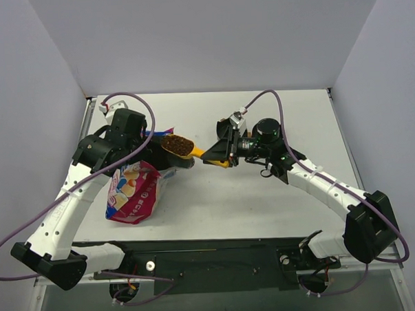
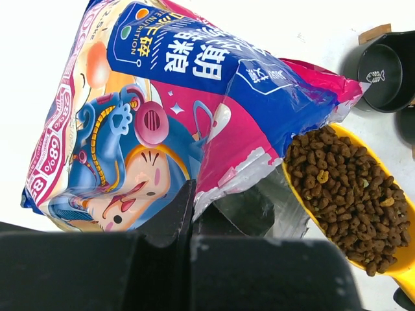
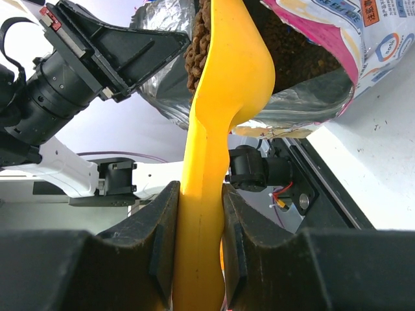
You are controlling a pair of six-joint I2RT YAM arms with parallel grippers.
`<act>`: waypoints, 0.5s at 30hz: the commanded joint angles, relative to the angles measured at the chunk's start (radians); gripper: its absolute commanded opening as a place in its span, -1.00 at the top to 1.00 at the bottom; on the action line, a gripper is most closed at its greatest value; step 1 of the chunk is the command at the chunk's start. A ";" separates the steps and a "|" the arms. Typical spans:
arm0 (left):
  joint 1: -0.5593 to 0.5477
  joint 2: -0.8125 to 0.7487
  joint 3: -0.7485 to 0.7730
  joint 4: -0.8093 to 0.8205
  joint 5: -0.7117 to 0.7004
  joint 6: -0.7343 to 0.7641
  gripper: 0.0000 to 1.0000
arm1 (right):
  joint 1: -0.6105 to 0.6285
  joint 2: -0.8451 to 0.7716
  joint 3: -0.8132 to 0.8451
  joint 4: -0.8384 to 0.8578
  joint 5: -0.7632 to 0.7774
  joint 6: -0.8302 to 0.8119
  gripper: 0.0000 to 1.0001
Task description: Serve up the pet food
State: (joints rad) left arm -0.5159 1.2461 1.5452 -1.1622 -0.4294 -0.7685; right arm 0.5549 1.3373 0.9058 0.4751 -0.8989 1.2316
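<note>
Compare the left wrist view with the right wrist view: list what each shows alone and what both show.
Left wrist only: the bag with its colourful front, a black bowl, and the pet food seen from above. Right wrist only: the right gripper clamped on the scoop handle, and the left arm beside the bag's mouth. Both: bag, scoop, pet food.

kibble (image 1: pixel 177 146) in scoop (image 1: pixel 188 151), scoop right of bag (image 1: pixel 133 194)

White left arm (image 1: pixel 58 210), white right arm (image 1: pixel 320 185), black joints (image 1: pixel 365 226), looping purple cables (image 1: pixel 263 93), black fingers (image 3: pixel 162 249)
</note>
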 commanded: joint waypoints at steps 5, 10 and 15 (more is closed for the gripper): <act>0.010 -0.013 0.033 0.179 0.015 -0.072 1.00 | -0.023 -0.038 -0.033 0.181 -0.049 0.019 1.00; 0.014 -0.011 0.030 0.197 0.021 -0.077 1.00 | -0.023 -0.030 -0.064 0.233 -0.066 0.032 1.00; 0.017 -0.014 0.026 0.226 0.053 -0.069 1.00 | 0.034 0.028 -0.002 0.067 -0.080 -0.118 1.00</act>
State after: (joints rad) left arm -0.5041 1.2461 1.5452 -1.1603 -0.4213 -0.8070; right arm 0.5446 1.3392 0.8394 0.5655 -0.9337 1.2354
